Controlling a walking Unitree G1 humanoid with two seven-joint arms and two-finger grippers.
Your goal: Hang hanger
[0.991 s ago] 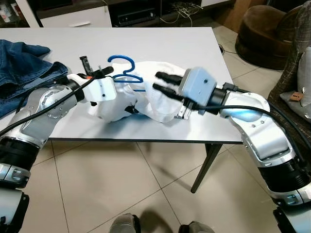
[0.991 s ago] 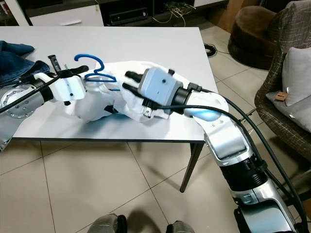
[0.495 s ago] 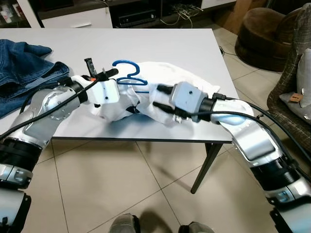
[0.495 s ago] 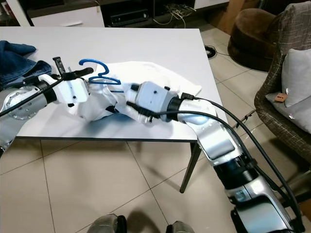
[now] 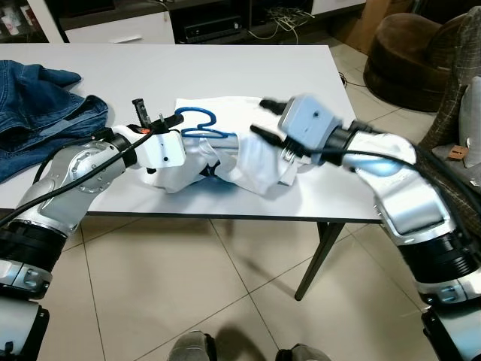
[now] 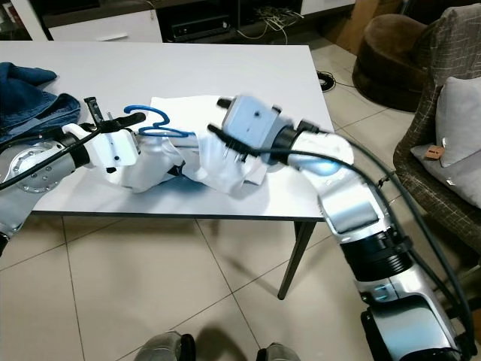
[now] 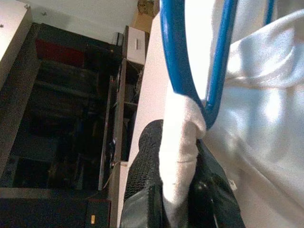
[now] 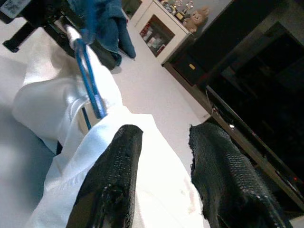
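Reaching inward, left hand [image 5: 150, 120] pinches shirt [image 5: 248, 154].

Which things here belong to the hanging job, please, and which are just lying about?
In the job: blue hanger; white shirt; left end effector, pinching shirt cloth by the hanger; right end effector, open over the shirt.

Lying about: jeans; brown pouf; armchair.
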